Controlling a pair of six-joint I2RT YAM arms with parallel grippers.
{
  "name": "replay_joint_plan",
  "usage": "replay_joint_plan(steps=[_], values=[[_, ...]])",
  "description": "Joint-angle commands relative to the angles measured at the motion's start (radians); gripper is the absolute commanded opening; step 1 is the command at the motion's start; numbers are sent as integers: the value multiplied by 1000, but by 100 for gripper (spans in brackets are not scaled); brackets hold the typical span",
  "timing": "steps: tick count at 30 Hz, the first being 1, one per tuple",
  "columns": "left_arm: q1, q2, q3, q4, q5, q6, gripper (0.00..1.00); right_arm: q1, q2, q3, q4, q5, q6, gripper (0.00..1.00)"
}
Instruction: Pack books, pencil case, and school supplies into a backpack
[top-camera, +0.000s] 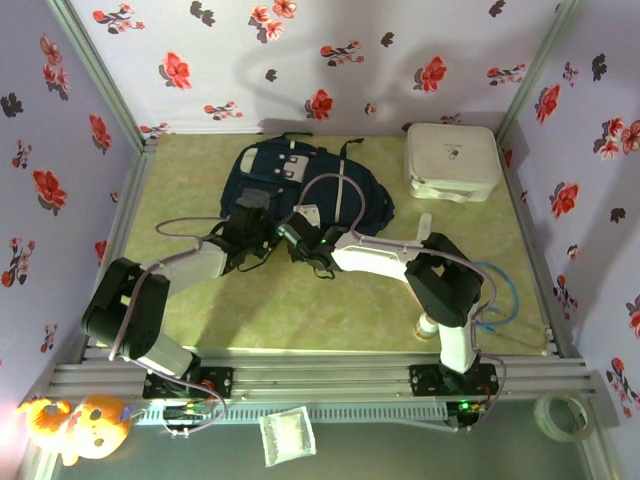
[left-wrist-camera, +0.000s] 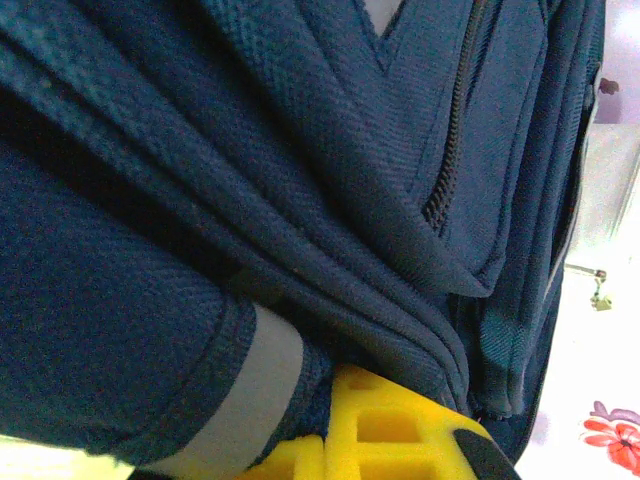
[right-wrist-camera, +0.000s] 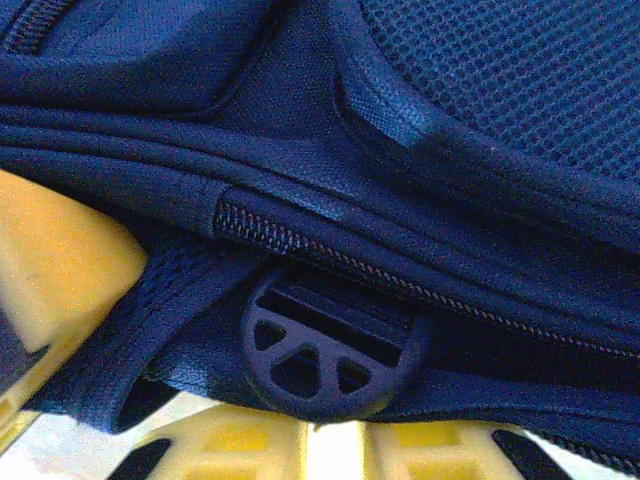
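- Two grippers meet at the near edge of the backpack (top-camera: 265, 175), far-centre on your table (top-camera: 300, 310); open room lies nearer you.
- Your left gripper (top-camera: 250, 222): jaws pinched together on backpack fabric.
- Your right gripper (top-camera: 297, 230): strap and buckle (right-wrist-camera: 330, 350) between its fingers; whether clamped, you cannot tell.
- Box (top-camera: 452, 160): well apart, far right.

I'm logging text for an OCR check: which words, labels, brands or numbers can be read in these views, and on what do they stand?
No text here can be read.
white box: a small dark mark on the lid, too small to read.
backpack: pale grey tabs and a black buckle, no lettering visible.
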Motion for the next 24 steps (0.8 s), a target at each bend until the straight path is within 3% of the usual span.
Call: replay_joint_plan(steps=[1,15,24], values=[[-20,-44,39,83,85,45,0,-2,-10,30,-13,98,-5,14],[59,-79,-6,38,96,121,0,-54,-216,-185,-98,195,98,7],[61,-29,48,34,119,125,0,-110,-212,-210,-10,6,32,13]])
